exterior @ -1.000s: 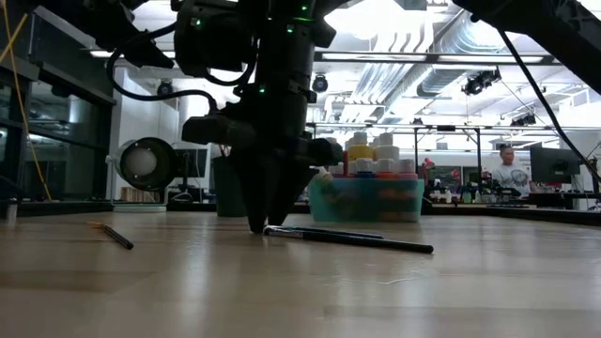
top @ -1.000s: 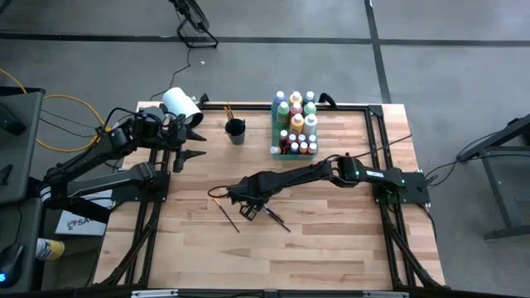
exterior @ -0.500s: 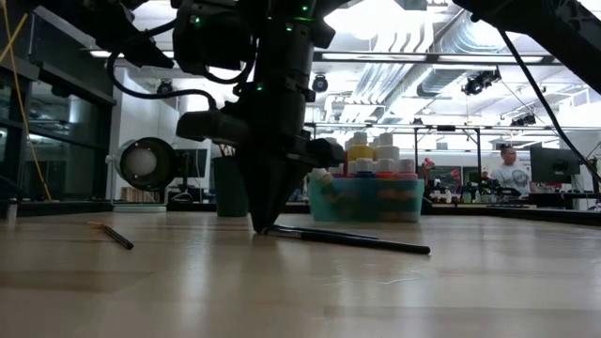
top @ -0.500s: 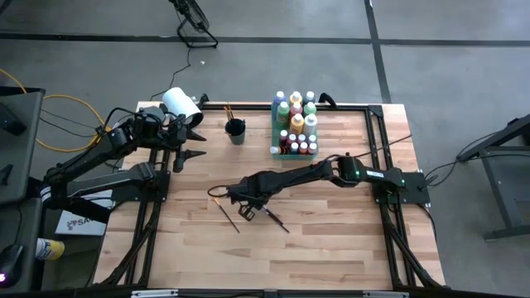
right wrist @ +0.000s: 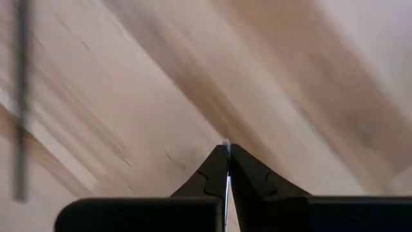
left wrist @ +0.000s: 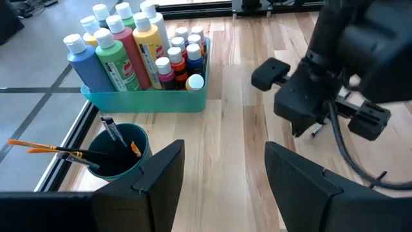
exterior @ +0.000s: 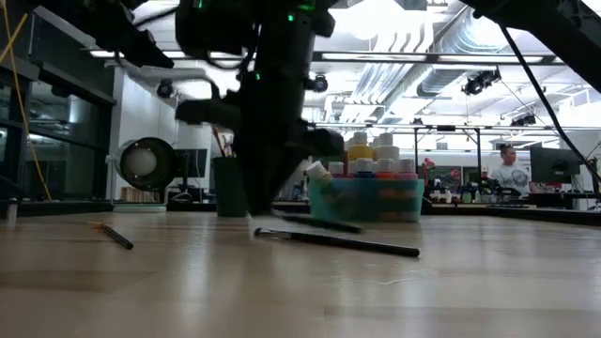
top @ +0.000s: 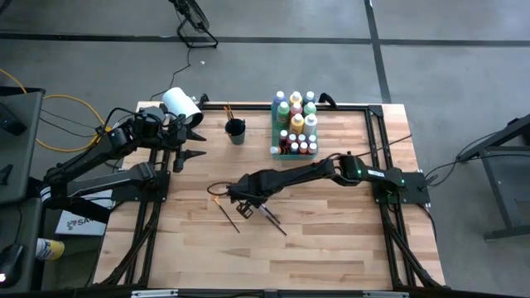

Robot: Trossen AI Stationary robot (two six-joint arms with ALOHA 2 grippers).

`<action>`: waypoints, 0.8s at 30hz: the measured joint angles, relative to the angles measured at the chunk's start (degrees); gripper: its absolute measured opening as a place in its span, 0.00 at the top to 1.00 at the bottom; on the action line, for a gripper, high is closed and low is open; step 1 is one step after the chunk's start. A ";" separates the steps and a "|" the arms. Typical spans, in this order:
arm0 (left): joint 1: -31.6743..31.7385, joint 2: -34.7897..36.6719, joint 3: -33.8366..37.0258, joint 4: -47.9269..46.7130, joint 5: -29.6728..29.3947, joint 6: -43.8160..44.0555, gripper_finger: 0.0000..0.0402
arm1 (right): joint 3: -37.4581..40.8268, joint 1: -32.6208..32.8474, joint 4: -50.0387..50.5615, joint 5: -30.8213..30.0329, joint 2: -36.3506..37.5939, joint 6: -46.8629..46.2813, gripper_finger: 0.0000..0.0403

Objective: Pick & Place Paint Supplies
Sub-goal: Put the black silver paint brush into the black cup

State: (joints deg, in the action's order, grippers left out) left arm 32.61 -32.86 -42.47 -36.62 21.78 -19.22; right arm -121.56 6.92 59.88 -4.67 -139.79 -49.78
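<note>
Right pincer hangs low over the middle of the bench, tips pointing down. In its own wrist view the two fingers are pressed together, only a hairline slit between them, with a pale sliver of something at the very tip. It looks like a brush end pinched there, though the blur keeps me from being sure.

Just beside the pincer, on its near side, a dark brush lies at a slant on the wood. From the low view that brush sits with one end right under the pincer and the other end trailing away, and a blurred second streak above it suggests one end is coming off the bench.

My read on handling: these brushes are thin, light and stiff, round in the handle, so they roll and slip. A hold near one end lets it swing, while a hold closer to the middle of the handle would carry it level. The grip needs little force.

A little farther from the pincer, a second brush lies flat, untouched.

Farther still, toward the back of the bench, a dark cup already holds brushes, and next to it the tray is packed with bottles.

Left pincer waits beyond, near that cup, fingers spread wide and holding nothing.
</note>
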 joint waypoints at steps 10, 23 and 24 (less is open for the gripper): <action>0.01 0.00 -0.01 0.04 0.02 0.00 0.47 | -0.10 -2.02 1.71 -8.36 5.42 -1.19 0.99; 0.01 -0.02 -0.01 3.09 0.39 0.48 0.47 | -0.21 -5.19 -2.52 -23.84 15.50 3.30 0.99; 0.01 -0.02 -0.01 4.15 0.58 0.52 0.47 | -0.21 -5.51 -3.27 -24.70 16.40 4.20 0.99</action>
State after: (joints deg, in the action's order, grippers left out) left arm 32.62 -32.88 -42.48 -32.47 22.36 -18.70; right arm -121.78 1.41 56.62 -29.37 -123.39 -45.58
